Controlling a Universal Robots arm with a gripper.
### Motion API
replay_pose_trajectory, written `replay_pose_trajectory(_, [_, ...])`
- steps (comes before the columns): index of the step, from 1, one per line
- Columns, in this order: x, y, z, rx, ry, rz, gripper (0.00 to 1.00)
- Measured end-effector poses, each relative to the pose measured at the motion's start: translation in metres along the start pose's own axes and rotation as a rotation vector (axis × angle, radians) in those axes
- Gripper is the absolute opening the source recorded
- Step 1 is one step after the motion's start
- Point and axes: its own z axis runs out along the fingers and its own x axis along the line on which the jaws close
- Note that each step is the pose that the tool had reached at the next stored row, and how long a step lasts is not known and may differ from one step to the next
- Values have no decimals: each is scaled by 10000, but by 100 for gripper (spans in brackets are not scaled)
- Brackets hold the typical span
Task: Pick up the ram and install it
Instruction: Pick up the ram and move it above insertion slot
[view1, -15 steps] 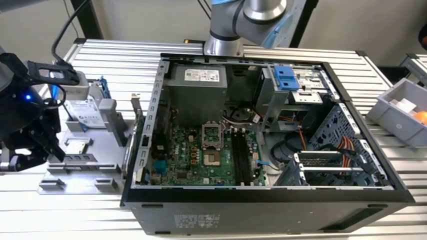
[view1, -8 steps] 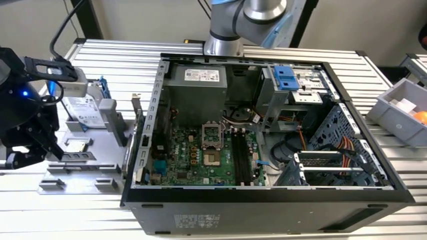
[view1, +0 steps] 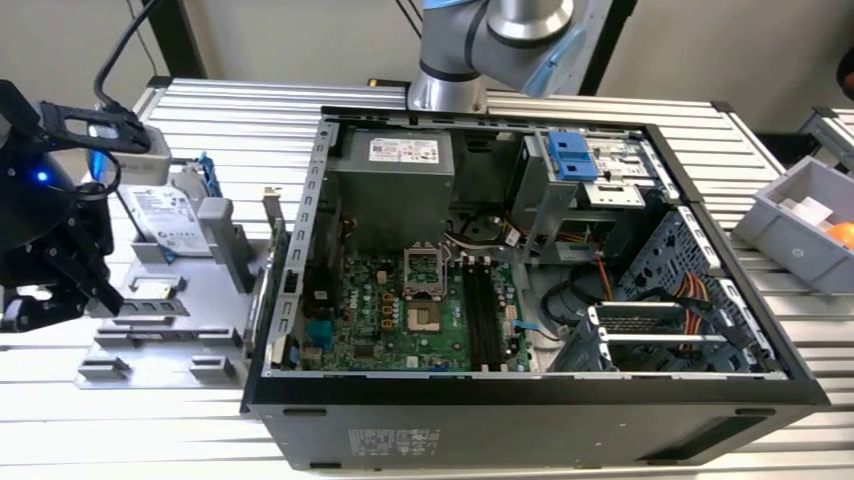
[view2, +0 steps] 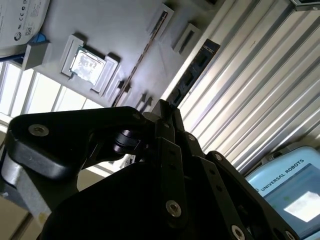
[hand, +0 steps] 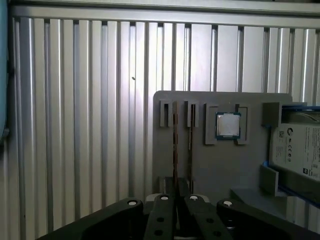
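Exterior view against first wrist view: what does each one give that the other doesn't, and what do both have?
Exterior view: the open computer case, its motherboard and a grey bin. First wrist view: one thin ram stick standing edge-on in a slot, another held in the claw. Both: the claw, the grey holder, the processor chip and the hard drive.

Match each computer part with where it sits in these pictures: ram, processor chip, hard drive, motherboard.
Things:
1. ram
2. processor chip
3. hard drive
4. motherboard

Places:
A. inside the open computer case
B. lying flat in a square recess of the grey holder
C. one held in the claw, another standing on edge in a narrow slot of the grey holder
D. in a blue frame

Pairs: 1-C; 2-B; 3-D; 4-A
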Motion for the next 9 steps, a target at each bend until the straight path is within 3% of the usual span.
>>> replay_pose_trajectory(9, [-4,1,-74,-1,14,1,0])
